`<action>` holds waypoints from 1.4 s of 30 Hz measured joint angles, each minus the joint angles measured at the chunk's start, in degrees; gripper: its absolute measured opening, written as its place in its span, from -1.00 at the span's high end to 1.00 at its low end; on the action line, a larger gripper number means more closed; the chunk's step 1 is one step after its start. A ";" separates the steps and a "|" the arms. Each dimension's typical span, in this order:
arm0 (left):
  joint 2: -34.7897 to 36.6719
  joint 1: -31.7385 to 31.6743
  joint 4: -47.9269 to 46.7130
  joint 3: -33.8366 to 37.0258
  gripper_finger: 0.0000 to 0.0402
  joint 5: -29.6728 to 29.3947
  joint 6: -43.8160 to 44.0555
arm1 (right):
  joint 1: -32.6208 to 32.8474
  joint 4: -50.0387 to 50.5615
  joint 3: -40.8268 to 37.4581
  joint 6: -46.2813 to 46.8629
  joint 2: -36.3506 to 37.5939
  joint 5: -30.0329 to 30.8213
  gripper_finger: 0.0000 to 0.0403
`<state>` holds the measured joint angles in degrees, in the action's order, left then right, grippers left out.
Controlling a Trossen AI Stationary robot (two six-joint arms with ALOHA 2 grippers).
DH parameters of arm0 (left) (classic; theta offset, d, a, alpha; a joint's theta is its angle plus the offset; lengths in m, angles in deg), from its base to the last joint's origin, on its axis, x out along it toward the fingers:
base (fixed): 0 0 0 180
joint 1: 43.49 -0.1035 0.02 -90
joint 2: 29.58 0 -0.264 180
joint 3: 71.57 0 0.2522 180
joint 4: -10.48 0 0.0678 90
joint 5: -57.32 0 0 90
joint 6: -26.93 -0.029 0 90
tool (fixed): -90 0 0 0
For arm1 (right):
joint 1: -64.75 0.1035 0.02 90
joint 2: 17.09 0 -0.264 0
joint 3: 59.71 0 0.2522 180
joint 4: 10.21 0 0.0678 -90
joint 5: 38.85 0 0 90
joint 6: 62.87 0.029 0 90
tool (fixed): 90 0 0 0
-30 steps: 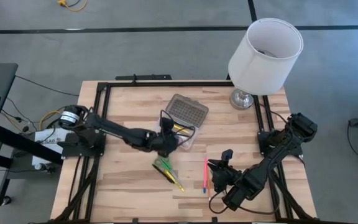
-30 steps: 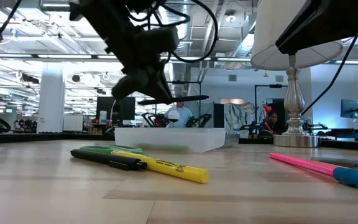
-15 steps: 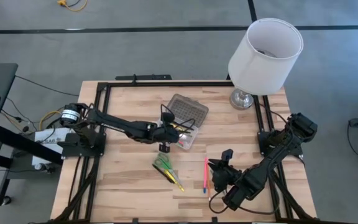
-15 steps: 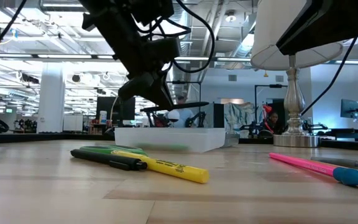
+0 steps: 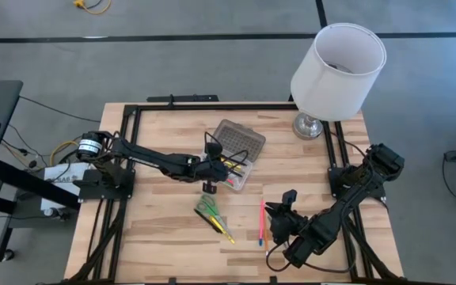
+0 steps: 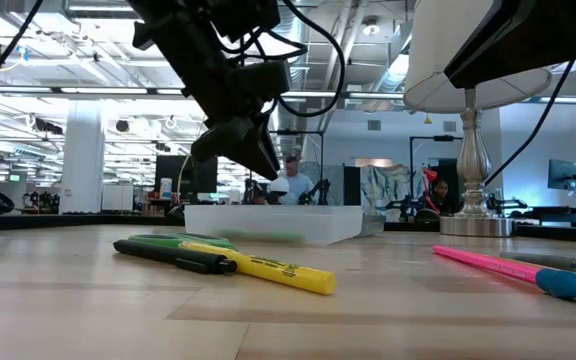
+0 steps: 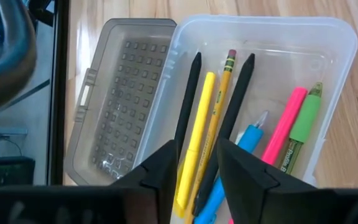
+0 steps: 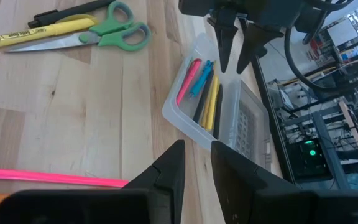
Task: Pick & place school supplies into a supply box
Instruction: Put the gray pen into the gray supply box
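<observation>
The clear supply box (image 5: 241,176) lies mid-table with its grey dotted lid (image 5: 238,141) laid open toward the far edge. Inside it (image 7: 328,43) are yellow, pink, blue and green pens and a pencil. My left gripper (image 5: 229,166) hangs open just above the box (image 6: 273,222), its fingers pointing down (image 7: 219,65) and holding nothing. Green-handled scissors (image 5: 206,208), a yellow highlighter (image 6: 268,268) and a black pen (image 6: 173,258) lie flat near the box. A pink pen (image 5: 261,220) lies right of them. My right gripper (image 5: 288,198) waits open, raised near the pink pen (image 8: 55,179).
A white lampshade (image 5: 339,59) on a metal base (image 5: 311,125) stands at the far right corner. A black frame (image 5: 125,150) borders the table. Bare wood lies left of the box and along the near edge.
My left gripper has moved from the box's near-left side a little toward the far edge and stopped above the box. A dark pen that stuck out level below its fingers in the low view is gone from there now. The right arm has kept still.
</observation>
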<state>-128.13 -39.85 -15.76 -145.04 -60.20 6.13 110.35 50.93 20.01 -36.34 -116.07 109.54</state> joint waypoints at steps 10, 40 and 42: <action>0.00 0.20 -0.42 0.00 0.43 -0.12 2.35 | 0.00 0.00 0.00 0.01 0.00 0.00 0.63; 0.39 32.00 -16.84 -0.39 0.44 -15.24 29.76 | -3.36 -0.31 0.00 33.74 0.00 -28.82 0.63; 0.37 31.97 -17.91 -0.39 0.44 -15.25 30.90 | -3.58 -0.30 0.00 36.89 0.00 -32.89 0.63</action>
<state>-127.75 -7.88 -33.67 -145.43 -75.44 37.04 106.77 50.62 20.01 0.55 -116.07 76.65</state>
